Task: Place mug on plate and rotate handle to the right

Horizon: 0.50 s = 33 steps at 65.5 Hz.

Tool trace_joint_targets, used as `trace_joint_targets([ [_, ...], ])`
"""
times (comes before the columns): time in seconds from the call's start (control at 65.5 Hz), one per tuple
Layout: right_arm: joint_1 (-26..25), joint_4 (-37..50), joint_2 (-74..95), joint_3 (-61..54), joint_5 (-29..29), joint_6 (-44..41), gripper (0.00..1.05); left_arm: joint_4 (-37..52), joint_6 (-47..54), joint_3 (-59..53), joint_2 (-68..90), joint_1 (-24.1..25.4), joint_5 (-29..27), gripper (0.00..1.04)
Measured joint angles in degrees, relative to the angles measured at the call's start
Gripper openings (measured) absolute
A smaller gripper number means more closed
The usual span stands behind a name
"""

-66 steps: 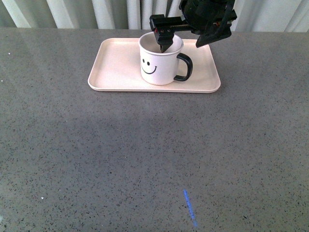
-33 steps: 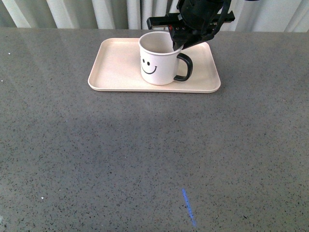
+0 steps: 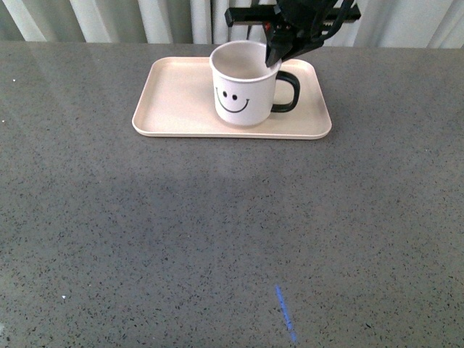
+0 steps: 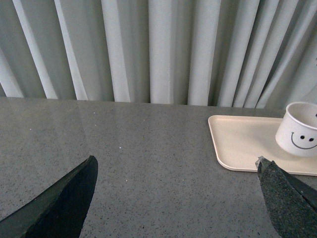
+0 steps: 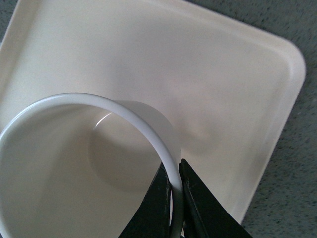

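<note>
The left gripper [image 4: 176, 163] shows only in its own wrist view, well apart from the work. Its two dark fingers [image 4: 64, 203] are spread wide, with nothing between them but the speckled grey table [image 3: 145, 232]. A pale pleated curtain [image 4: 163, 49] hangs beyond the table's far edge.

In the front view the plate [image 3: 177, 98] lies at the table's 12 o'clock, near the far edge, long side across. Its 9 o'clock half is bare. The mug [image 3: 243, 98] stands upright on it, a little toward 3 o'clock from the plate's middle, with the smiley face turned to 6 o'clock, at the camera. Whether its base sits fully flat I cannot tell. The handle [image 3: 288, 93] points to 3 o'clock from the mug's body, over the plate's surface and inside its rim.

The right gripper [image 3: 272, 58] comes down from 12 o'clock onto the mug's lip at about 2 o'clock, just above the handle. In the right wrist view its black fingers [image 5: 203, 213] are drawn narrow, one inside the mug and one outside, pinching the thin wall and rim between them.

A short blue mark [image 3: 285, 312] lies on the table at about 5 o'clock, well apart from the plate
</note>
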Motion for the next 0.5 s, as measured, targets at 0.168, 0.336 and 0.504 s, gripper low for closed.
trace_joint_targets([
  [0.168,-1.79,-1.84,-0.61,2.93,-4.42,-7.74,0.02,0.02,0.00,0.00,0.00,0.00,0.00,0.96],
  [0.336,-3.63,-2.78,-0.04,4.26,-7.96,-13.35,0.02,0.00,0.00,0.00,0.00,-0.02,0.00,0.96],
  [0.504,-4.22,-4.26,2.75,6.80,-9.40,-16.02,0.02,0.02,0.00,0.00,0.00,0.00,0.00,0.96],
])
